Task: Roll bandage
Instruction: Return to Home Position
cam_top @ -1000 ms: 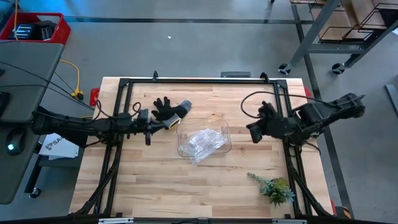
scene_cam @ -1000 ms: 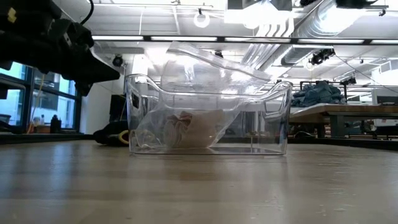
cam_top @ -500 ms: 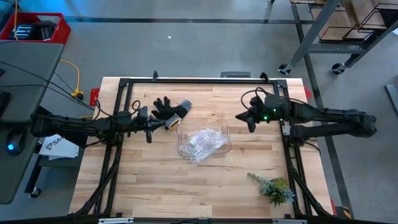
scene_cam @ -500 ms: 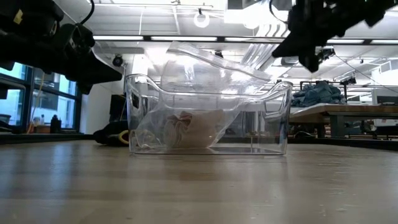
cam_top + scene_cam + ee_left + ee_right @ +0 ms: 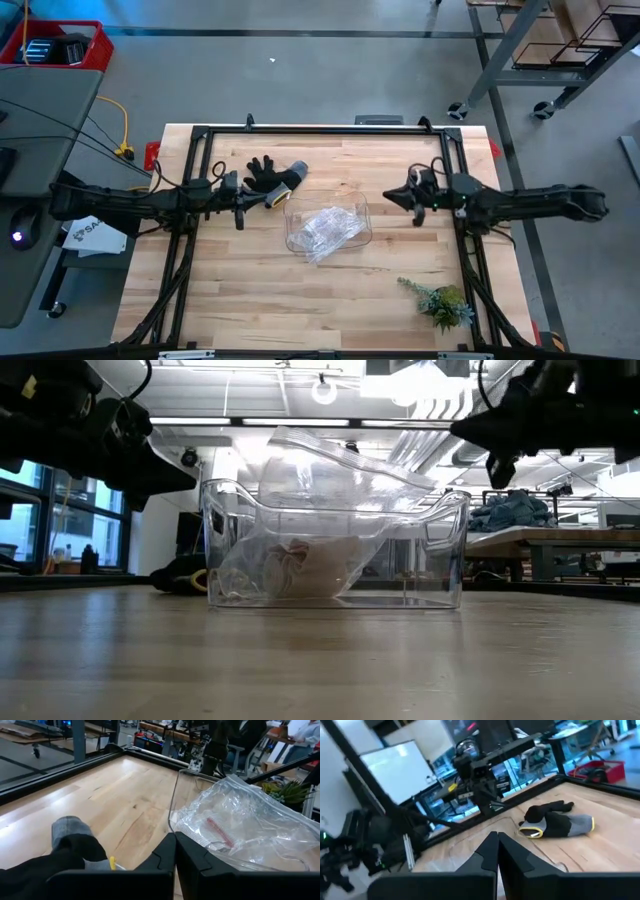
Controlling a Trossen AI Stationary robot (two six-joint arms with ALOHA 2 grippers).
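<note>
At table centre, the clear bin (image 5: pixel 445 560) is holding the zip bag (image 5: pixel 325 231); the bandage (image 5: pixel 298 565) is showing only as a pale wad, blurred through plastic. Left gripper (image 5: pixel 175 842) and right gripper (image 5: pixel 497 840) are hovering either side, fingers clenched, empty.

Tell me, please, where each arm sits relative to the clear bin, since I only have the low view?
Observer: From above, the left gripper is to the left of the clear bin and the right gripper to its right, both apart from it.
Operator: Are the jaws holding anything?
Observer: No, the wrist views show both pairs of jaws shut and empty.
Operator: What is the dark shape beyond the bin?
Observer: A black-and-grey work glove with a yellow-edged cuff, lying flat on the table.
</note>
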